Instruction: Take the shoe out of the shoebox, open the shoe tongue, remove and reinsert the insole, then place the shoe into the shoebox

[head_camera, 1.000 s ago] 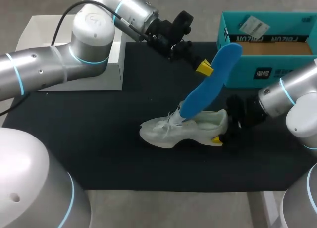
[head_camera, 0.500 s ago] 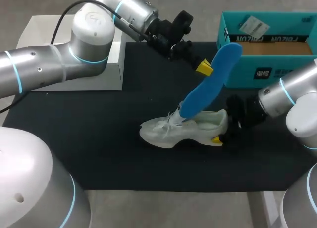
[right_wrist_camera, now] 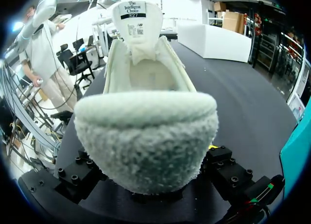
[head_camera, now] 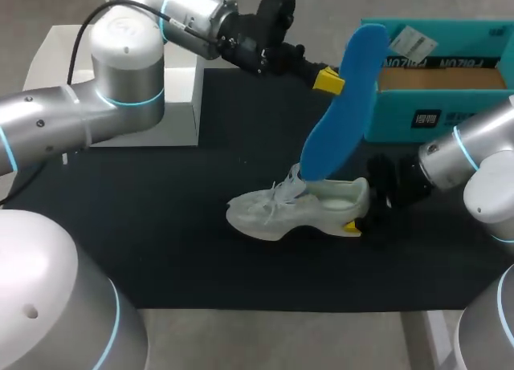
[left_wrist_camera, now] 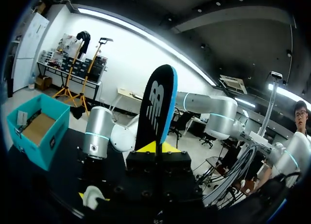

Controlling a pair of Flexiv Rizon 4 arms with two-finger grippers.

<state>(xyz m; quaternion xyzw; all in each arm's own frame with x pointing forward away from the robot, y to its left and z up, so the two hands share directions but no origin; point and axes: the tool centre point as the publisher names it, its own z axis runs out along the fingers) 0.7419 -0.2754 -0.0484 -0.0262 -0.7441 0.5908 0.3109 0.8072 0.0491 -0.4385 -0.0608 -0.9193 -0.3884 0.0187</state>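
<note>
in the head view the white shoe (head_camera: 297, 209) is seen lying on its sole on the black mat (head_camera: 161, 225), a little toward 4 o'clock of centre, toe toward 9 o'clock and heel toward 3 o'clock; the blue insole (head_camera: 341, 105) is held steeply tilted above it, its lower end at the shoe's opening and its upper end raised toward 1 o'clock, in front of the teal shoebox (head_camera: 438, 81) that stands open at 2 o'clock; a white box (head_camera: 185, 105) is placed at 10 o'clock; only one yellow tip of the left gripper (head_camera: 329, 79) is shown here, set against the insole's edge; in the left wrist view the grip is made plain: the left gripper (left_wrist_camera: 156, 148) is closed narrowly on the insole (left_wrist_camera: 156, 107), whose dark underside is presented rising upright from between the fingers; the shoebox (left_wrist_camera: 36, 129) is seen off to one side, and the right arm (left_wrist_camera: 97, 136) ahead, with a scrap of the shoe (left_wrist_camera: 92, 196) beneath it; the right gripper (head_camera: 361, 221) is placed at the heel, one yellow tip being visible low on the heel's near side in the head view; in the right wrist view the fuzzy heel (right_wrist_camera: 146, 136) is shown clamped between the finger blocks, and the pale inside of the shoe and the raised tongue (right_wrist_camera: 137, 20) are revealed, which are hidden from above
</note>
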